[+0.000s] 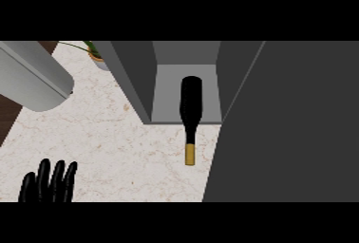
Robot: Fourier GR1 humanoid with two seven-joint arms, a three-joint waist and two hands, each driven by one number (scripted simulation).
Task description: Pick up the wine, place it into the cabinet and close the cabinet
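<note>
A black wine bottle (191, 102) with a gold cap lies inside the grey cabinet (140, 80), on its floor near the front edge; its neck and cap show over the counter below. The cabinet's dark door (288, 128) stands open and fills the right side of the view. My left hand (49, 182) shows at the lower left with straight fingers pointing up, well apart from the bottle. My right hand is nowhere in the view.
A large grey cylinder (32, 76) lies at the upper left. A potted plant (95, 52) stands behind the cabinet's left wall. The marbled counter (112, 147) spreads between my left hand and the cabinet.
</note>
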